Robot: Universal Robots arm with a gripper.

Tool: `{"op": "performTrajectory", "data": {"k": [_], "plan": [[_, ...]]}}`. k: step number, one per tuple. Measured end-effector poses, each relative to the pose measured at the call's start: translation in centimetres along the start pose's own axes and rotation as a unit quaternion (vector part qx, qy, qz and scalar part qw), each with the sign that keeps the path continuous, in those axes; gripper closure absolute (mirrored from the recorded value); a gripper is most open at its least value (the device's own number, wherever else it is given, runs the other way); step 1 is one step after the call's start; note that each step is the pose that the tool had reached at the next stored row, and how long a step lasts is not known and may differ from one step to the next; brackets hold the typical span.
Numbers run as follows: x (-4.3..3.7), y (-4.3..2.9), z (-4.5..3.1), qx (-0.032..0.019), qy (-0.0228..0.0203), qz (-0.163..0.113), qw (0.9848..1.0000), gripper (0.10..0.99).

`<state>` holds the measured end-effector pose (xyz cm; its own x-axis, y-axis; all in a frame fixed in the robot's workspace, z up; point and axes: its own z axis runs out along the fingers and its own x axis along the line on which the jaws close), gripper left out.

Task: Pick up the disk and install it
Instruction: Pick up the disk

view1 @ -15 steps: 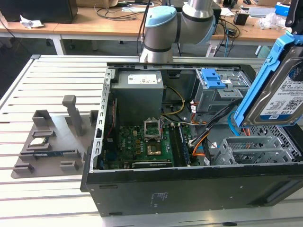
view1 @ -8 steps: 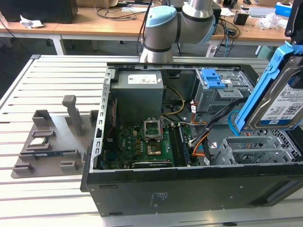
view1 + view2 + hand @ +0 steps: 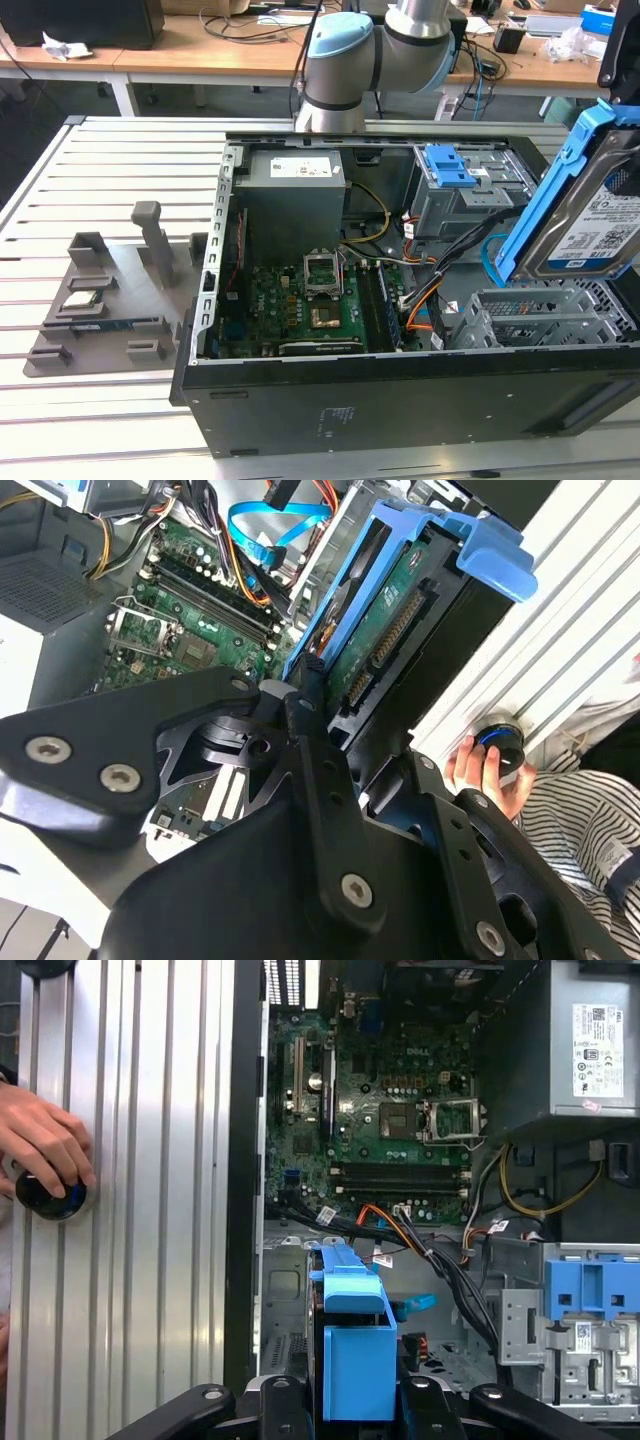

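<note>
The open computer case [image 3: 400,410] lies on its side. Inside it are the motherboard [image 3: 300,300], a grey power supply [image 3: 295,195], loose cables [image 3: 440,1260], a grey metal drive bay [image 3: 470,205] topped by a blue latch [image 3: 448,165], and a perforated drive cage [image 3: 540,315]. The gripper [image 3: 347,1397] has its jaws clamped on the disk [image 3: 590,215], one on each flat face. The disk is tilted and clear of the case, over the drive cage. Its blue handle end sticks out past the jaws toward the motherboard. Off to one side of the jaws, outside the case, a person's hand [image 3: 40,1145] rests on a round button [image 3: 45,1195] on the ribbed table [image 3: 150,1210].
</note>
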<state>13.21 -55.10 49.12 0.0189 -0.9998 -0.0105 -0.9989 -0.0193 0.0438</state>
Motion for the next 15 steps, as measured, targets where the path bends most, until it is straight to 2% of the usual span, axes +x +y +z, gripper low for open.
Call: {"op": "performTrajectory", "data": {"k": [15], "plan": [[0.01,-0.07,1.04,0.0000,0.0001,0.000,1.0000,0.722]]}}
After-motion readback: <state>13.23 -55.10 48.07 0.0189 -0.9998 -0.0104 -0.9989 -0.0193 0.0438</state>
